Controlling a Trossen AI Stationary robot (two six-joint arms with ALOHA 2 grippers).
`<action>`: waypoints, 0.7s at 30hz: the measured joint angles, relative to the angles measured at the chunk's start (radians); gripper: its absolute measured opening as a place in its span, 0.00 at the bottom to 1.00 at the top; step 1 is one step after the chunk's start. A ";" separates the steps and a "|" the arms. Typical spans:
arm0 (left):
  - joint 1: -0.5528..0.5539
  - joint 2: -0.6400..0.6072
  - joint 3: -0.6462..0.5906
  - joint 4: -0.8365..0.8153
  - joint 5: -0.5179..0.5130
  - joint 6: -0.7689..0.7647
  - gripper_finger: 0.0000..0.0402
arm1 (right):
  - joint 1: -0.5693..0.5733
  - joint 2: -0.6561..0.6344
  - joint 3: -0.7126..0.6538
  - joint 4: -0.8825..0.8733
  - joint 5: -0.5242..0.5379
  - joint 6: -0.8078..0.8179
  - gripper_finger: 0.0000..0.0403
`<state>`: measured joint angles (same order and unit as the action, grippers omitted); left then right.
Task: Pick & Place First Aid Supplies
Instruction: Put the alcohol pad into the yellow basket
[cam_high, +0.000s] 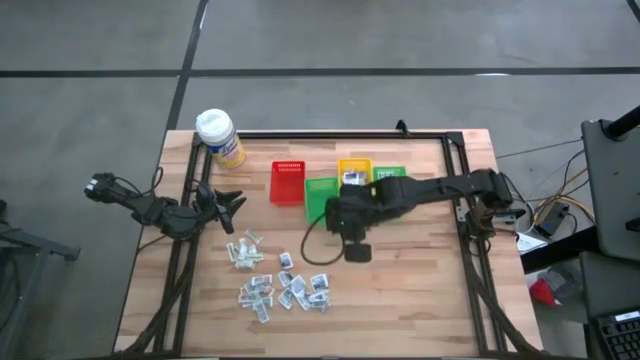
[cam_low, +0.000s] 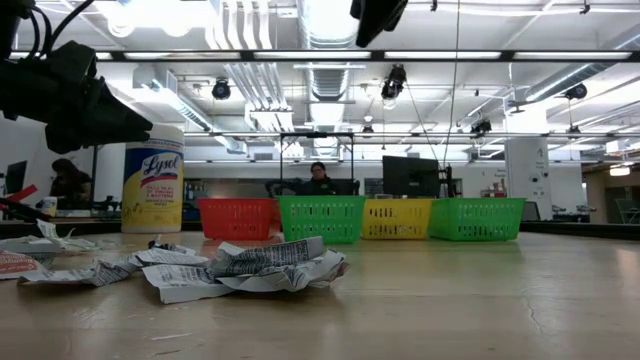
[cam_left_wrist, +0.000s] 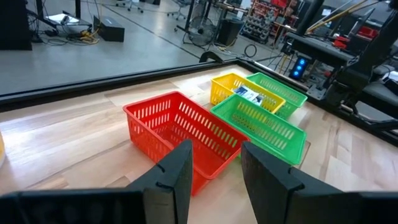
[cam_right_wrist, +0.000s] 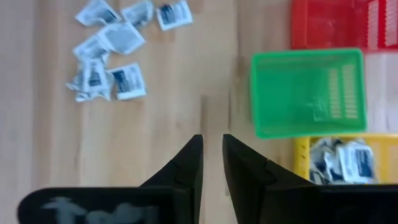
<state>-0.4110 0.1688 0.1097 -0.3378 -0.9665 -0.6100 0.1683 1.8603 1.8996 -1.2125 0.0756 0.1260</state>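
Observation:
Several first aid supplies (cam_high: 275, 280) lie loose in a crumpled pile on the near-left part of the wooden table (cam_high: 420, 290); the pile (cam_right_wrist: 109, 50) also shows in the right wrist view. A few more packets (cam_right_wrist: 342, 158) lie inside the yellow bin (cam_high: 354, 170). My right gripper (cam_right_wrist: 212, 152) hangs above bare table just near of the left green bin (cam_high: 322, 197), pointing steeply down. Its fingers stand a narrow gap apart with nothing between them. My left gripper (cam_left_wrist: 216, 158) waits open at the table's left edge (cam_high: 230, 203), facing the bins.
A red bin (cam_high: 288, 182), two green bins (cam_left_wrist: 261, 121) (cam_high: 390, 176) and the yellow bin stand in a cluster at the table's far middle. A yellow wipes canister with a white cap (cam_high: 218, 135) stands at the far left corner. Bare wood lies near right.

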 joint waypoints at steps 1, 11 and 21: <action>0.000 0.000 0.000 0.000 0.000 -0.004 0.33 | 0.011 0.000 0.000 0.011 0.002 0.002 0.14; 0.000 0.000 0.000 0.000 0.000 -0.020 0.33 | 0.068 0.001 -0.002 0.180 0.002 -0.097 0.13; 0.000 0.000 0.000 0.000 0.000 -0.019 0.33 | 0.076 0.001 -0.070 0.324 -0.155 -0.295 0.13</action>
<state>-0.4110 0.1688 0.1097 -0.3377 -0.9661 -0.6292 0.2446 1.8614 1.8293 -0.8889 -0.0793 -0.1689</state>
